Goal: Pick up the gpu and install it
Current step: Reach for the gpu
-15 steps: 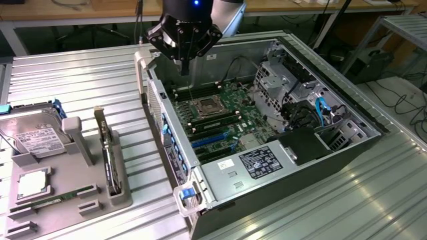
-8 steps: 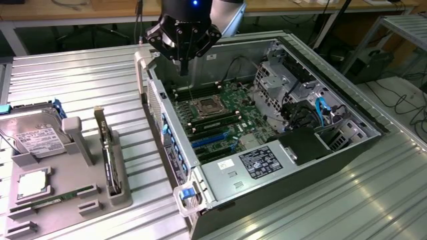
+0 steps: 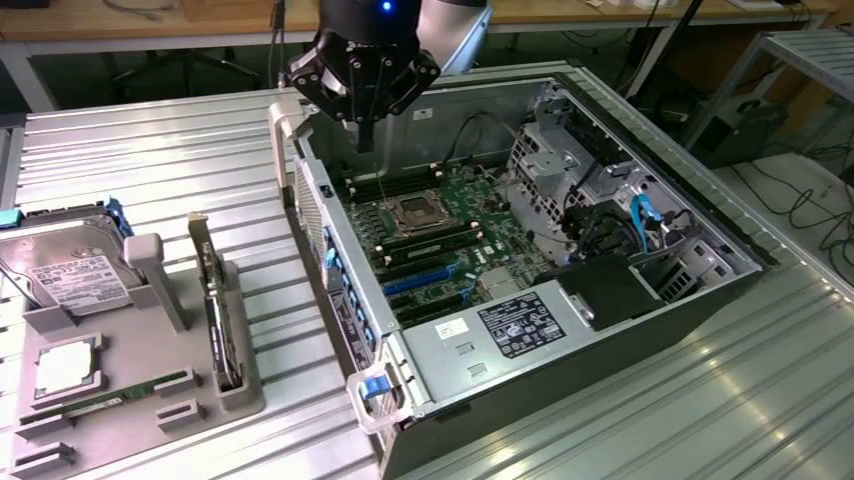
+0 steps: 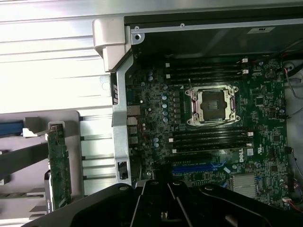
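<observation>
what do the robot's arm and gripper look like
The gripper is black: a rounded body with angular linkage bars tapering to a narrow dark tip. A small blue light glows on the black wrist above it, and the arm segment behind is pale silver-grey. No markings can be made out.

The gripper (image 3: 364, 146) hangs at twelve o'clock in the scene, its fingers pressed together with nothing between them, pointing down over the far corner of the open computer case (image 3: 534, 400). Inside the case the motherboard (image 3: 447, 240) lies exposed, and its processor socket (image 3: 412, 215) sits at five o'clock from the fingertips. At nine o'clock from the case, a grey fixture (image 3: 154, 285) rests on the ribbed metal table (image 3: 174, 150). In it the gpu (image 3: 214, 310) stands on edge, with a hard drive (image 3: 67, 280) at its nine o'clock and a memory stick (image 3: 107, 400) at its seven.
</observation>
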Tool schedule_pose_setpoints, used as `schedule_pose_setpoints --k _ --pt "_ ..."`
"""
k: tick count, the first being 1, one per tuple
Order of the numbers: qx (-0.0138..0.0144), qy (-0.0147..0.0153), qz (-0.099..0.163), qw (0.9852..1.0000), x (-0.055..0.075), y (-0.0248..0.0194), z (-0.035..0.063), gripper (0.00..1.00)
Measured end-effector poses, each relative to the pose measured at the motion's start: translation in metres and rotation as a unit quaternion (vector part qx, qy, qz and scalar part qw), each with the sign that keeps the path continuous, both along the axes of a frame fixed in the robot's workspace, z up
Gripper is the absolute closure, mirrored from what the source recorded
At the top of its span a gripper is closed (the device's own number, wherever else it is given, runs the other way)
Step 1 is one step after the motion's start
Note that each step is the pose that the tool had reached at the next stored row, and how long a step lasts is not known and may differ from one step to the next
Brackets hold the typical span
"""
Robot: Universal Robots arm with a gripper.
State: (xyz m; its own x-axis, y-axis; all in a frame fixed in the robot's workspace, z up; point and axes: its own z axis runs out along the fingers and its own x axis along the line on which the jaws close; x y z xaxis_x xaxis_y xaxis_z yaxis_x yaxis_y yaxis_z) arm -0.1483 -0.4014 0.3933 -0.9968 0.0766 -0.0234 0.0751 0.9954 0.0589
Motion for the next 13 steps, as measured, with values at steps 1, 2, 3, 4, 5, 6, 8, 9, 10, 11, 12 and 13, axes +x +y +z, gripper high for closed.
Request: schedule_pose_setpoints --k 1,2,3,4,5,6,8,9,10,11,12,13 --pt "0.0000 0.0000 0.000 1.0000 -0.0004 -0.0001 0.0000 0.89" --pt "0.0000 0.0000 0.000 1.0000 -0.0008 -0.0002 0.0000 0.89" --pt "0.0000 0.0000 0.000 1.0000 -0.0011 -0.0002 0.0000 0.89" --pt "0.0000 0.0000 0.000 1.0000 -0.0015 -0.0003 0.0000 0.89" --pt "0.0000 0.0000 0.000 1.0000 -0.0020 -0.0004 0.0000 0.89" --pt "0.0000 0.0000 0.000 1.0000 -0.0024 -0.0005 0.0000 0.89" --pt "0.0000 0.0000 0.000 1.0000 -0.0033 -0.0008 0.0000 0.89" --pt "0.0000 0.0000 0.000 1.0000 -0.0038 -0.0009 0.0000 0.89" --pt "0.0000 0.0000 0.000 1.0000 -0.0044 -0.0011 0.0000 0.89" --pt "0.0000 0.0000 0.000 1.0000 -0.0052 -0.0013 0.0000 0.89" --pt "0.0000 0.0000 0.000 1.0000 -0.0062 -0.0015 0.0000 0.89" --pt "0.0000 0.0000 0.000 1.0000 -0.0068 -0.0018 0.0000 0.89"
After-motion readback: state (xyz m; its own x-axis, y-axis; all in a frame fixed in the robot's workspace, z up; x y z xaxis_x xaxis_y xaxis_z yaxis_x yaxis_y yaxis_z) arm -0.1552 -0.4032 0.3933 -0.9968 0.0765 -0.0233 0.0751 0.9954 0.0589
